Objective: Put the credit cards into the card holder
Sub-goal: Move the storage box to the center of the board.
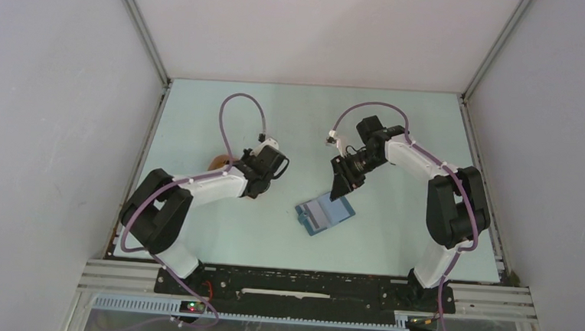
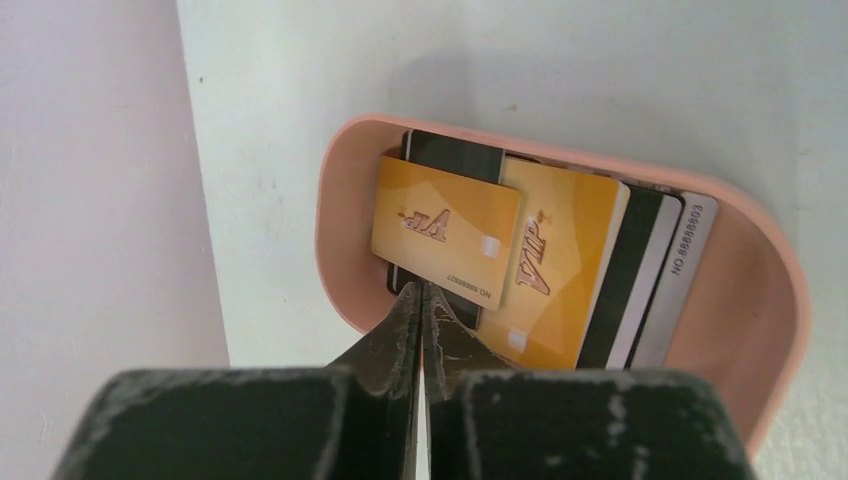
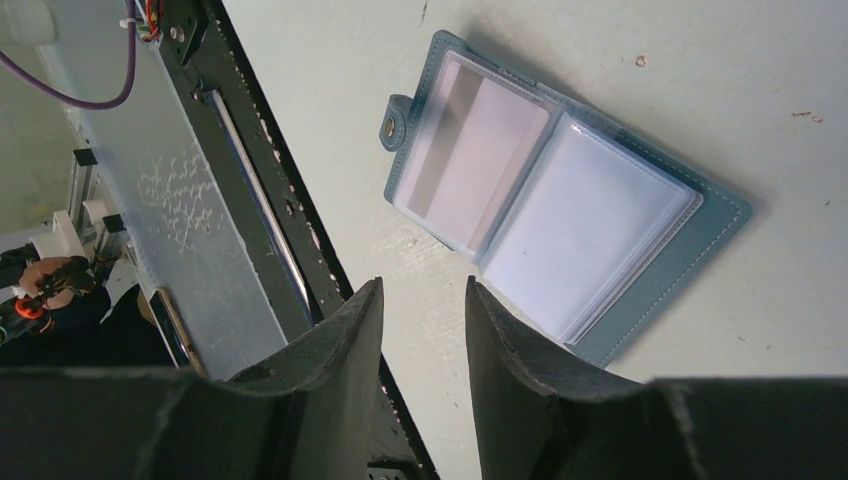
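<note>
Lifting one card out of the pink tray (image 2: 340, 250) with the left gripper (image 2: 422, 300), jaws pressed together right at the near edge of the top yellow card (image 2: 445, 230); a true pinch on that edge or a mere touch, cannot tell. Check for a real grip before raising: go up slowly and watch for a clean tilt of that card alone, free of the second yellow card (image 2: 560, 260), the black card (image 2: 450, 155) and the whitish card (image 2: 690, 270) stacked under and beside it. Failing that, reopen slightly, work one tip under the edge and close again. Carry low and level toward the card holder (image 3: 560, 230), lying open on the table (image 1: 398, 141) between the arms, well apart from the tray, clear sleeves facing up. Use the right gripper (image 3: 422, 290), jaws spread and empty near the holder, to pin the cover down, then feed the card's short edge squarely into a sleeve mouth, without forcing or bending.
</note>
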`<act>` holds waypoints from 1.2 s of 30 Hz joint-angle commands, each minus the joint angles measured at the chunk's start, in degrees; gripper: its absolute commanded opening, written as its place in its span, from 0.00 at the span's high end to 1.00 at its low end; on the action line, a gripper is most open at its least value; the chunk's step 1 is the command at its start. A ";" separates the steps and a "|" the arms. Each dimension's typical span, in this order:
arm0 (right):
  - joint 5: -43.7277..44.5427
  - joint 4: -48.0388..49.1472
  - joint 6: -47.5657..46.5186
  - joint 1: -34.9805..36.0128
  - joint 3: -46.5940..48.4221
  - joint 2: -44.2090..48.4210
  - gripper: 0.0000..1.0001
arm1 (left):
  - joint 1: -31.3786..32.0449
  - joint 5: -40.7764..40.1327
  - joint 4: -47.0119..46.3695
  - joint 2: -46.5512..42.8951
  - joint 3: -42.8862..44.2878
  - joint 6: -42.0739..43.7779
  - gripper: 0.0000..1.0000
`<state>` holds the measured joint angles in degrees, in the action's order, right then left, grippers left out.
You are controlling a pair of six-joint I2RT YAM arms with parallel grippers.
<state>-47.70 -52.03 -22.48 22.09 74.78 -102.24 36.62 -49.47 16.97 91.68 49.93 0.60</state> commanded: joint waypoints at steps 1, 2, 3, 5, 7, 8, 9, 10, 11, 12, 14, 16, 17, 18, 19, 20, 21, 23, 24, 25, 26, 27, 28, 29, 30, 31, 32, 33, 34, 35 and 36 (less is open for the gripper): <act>-1.03 -0.48 -1.07 -0.23 1.25 2.57 0.56 | -0.15 4.91 2.43 -3.72 1.86 -5.06 0.88; -1.09 -0.51 -1.07 -0.26 1.25 2.57 0.56 | -0.30 6.15 2.82 -4.13 2.05 -5.69 0.83; -1.08 -0.50 -1.07 -0.29 1.29 2.56 0.56 | -0.39 6.98 3.21 -4.51 2.28 -6.37 0.79; -1.16 -0.48 -1.07 -0.37 1.24 2.56 0.56 | -1.04 8.93 3.81 -5.37 2.48 -7.38 0.69; -1.16 -0.52 -1.15 -0.36 1.30 2.57 0.56 | -2.08 13.32 4.33 -6.59 2.62 -8.46 0.58; -1.16 -0.54 -1.16 -0.31 1.29 2.52 0.56 | -2.83 17.22 4.18 -7.32 2.63 -9.08 0.55; -1.16 -0.51 -1.15 -0.22 1.27 2.56 0.56 | -3.53 20.76 3.90 -7.88 2.67 -9.83 0.54; -1.16 -0.51 -1.15 -0.25 1.27 2.61 0.56 | -3.79 23.86 3.48 -8.33 2.69 -10.32 0.54; -1.16 -0.57 -1.08 -0.26 1.29 2.65 0.56 | -3.95 26.22 3.27 -8.43 2.79 -10.76 0.54; -1.16 -0.56 -1.08 -0.26 1.25 2.73 0.56 | -4.01 27.40 3.36 -8.26 3.17 -11.10 0.58; -1.16 -0.54 -1.12 -0.36 1.24 2.90 0.55 | -4.06 28.77 4.05 -7.05 4.05 -11.01 0.71; -1.22 -0.61 -1.08 -0.38 1.24 3.00 0.56 | -4.11 29.65 4.72 -5.33 4.85 -10.97 0.86; -1.25 -0.60 -1.14 -0.38 1.24 3.05 0.56 | -4.10 30.46 4.96 -4.50 5.17 -10.97 0.91; -1.25 -0.60 -1.16 -0.38 1.24 3.16 0.56 | -4.11 31.21 5.01 -3.67 5.50 -11.09 0.96; -1.25 -0.60 -1.16 -0.38 1.24 3.16 0.56 | -4.13 32.38 5.00 -3.05 5.78 -11.25 0.98; -1.25 -0.56 -1.16 -0.38 1.24 3.21 0.56 | -4.10 33.55 4.88 -2.35 5.96 -11.42 1.00; -1.25 -0.65 -1.16 -0.38 1.24 3.27 0.56 | -4.12 35.02 4.72 -1.85 6.22 -11.68 1.00; -1.25 -0.70 -1.16 -0.38 1.25 3.29 0.56 | -4.10 38.01 4.22 -0.96 6.51 -12.16 1.00; -1.33 -0.69 -1.17 -0.38 1.29 3.22 0.56 | -4.10 39.67 3.86 -0.67 6.54 -12.50 1.00; -1.34 -0.69 -1.24 -0.38 1.26 3.26 0.56 | -4.12 41.11 3.34 -0.51 6.47 -12.86 1.00; -1.34 -0.68 -1.21 -0.40 1.24 3.27 0.56 | -4.10 42.67 2.85 -0.27 6.44 -13.24 1.00; -1.34 -0.68 -1.24 -0.40 1.25 3.28 0.56 | -4.06 44.57 2.28 0.04 6.49 -13.75 1.00; -1.34 -0.70 -1.25 -0.39 1.31 3.25 0.56 | -4.06 45.73 1.64 0.26 6.49 -14.37 1.00; -1.34 -0.66 -1.25 -0.40 1.28 3.27 0.56 | -3.95 46.98 0.93 0.46 6.42 -15.06 1.00; -1.34 -0.69 -1.25 -0.46 1.27 3.27 0.56 | -3.67 48.01 -0.18 0.58 6.31 -15.58 1.00; -1.34 -0.70 -1.25 -0.46 1.29 3.27 0.56 | -3.54 48.86 -1.02 0.72 6.22 -16.29 1.00; -1.33 -0.75 -1.25 -0.43 1.25 3.27 0.56 | -3.33 50.59 -1.93 0.93 6.23 -17.06 1.00; -1.40 -0.79 -1.27 -0.55 1.24 3.27 0.56 | -2.98 52.04 -3.00 1.22 6.33 -17.83 1.00; -1.43 -0.75 -1.33 -0.55 1.31 3.22 0.56 | -2.58 53.45 -4.11 1.55 6.44 -18.95 0.99; -1.43 -0.70 -1.34 -0.55 1.26 3.19 0.56 | -2.20 54.73 -5.16 2.02 6.77 -19.74 0.99; -1.38 -0.78 -1.34 -0.55 1.29 3.18 0.56 | -1.71 55.61 -5.95 2.74 7.37 -20.63 0.99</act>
<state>-48.03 -52.38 -22.83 21.82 74.78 -101.65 33.08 -2.22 17.23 92.73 53.21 -15.03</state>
